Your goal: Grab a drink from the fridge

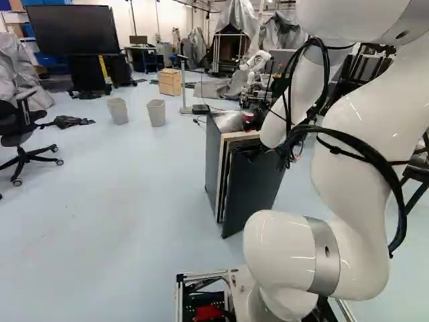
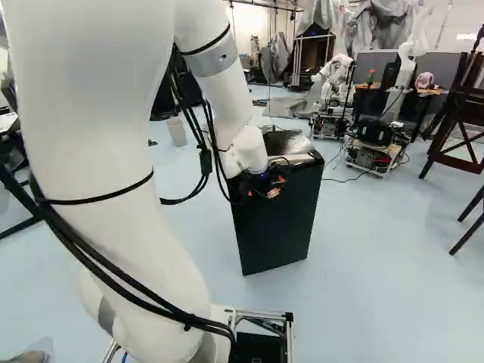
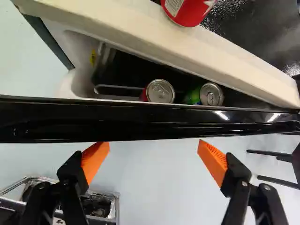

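Our white arm (image 2: 113,151) fills the left of the right base view, black cables (image 2: 121,281) strapped along it, and bends over to bring our claw (image 2: 271,185) down at the top edge of the dark fridge (image 2: 280,227). We cannot tell whether they touch. Below the fridge we see our metal frame (image 2: 261,313). A pale bin (image 2: 177,134) stands on the floor (image 2: 393,234) behind our arm. Beyond the fridge we have another robot (image 2: 333,79), then a wheeled base (image 2: 374,155), a desk (image 2: 435,91) bearing something pink (image 2: 425,79), and dark wooden furniture (image 2: 461,125) at the far right.
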{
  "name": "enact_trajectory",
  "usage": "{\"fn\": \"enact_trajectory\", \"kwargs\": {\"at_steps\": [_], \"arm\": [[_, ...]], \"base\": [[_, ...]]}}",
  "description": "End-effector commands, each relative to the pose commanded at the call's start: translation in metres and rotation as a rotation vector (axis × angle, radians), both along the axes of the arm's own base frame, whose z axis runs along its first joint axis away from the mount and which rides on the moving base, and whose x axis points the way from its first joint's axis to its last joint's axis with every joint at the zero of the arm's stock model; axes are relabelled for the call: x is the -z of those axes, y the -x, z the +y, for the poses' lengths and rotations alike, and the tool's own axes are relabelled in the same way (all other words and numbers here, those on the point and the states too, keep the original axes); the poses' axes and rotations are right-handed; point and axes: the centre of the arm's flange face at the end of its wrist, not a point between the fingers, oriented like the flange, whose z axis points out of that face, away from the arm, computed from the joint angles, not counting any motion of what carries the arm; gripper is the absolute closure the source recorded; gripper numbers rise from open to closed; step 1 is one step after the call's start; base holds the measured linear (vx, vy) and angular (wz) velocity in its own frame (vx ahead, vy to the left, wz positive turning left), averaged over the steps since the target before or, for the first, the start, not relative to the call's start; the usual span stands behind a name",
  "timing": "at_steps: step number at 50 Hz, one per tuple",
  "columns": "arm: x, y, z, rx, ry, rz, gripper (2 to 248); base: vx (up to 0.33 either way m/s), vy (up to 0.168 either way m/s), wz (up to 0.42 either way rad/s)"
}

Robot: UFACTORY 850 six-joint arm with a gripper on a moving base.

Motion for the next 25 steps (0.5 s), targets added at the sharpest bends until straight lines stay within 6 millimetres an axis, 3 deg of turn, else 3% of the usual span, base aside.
{"fn": "enact_trajectory", "kwargs": {"at_steps": [25], "arm": [[0.0, -0.017, -0.001, -0.011, 0.002, -0.006, 3]], "base": [[0.0, 0.0, 0.0]]}}
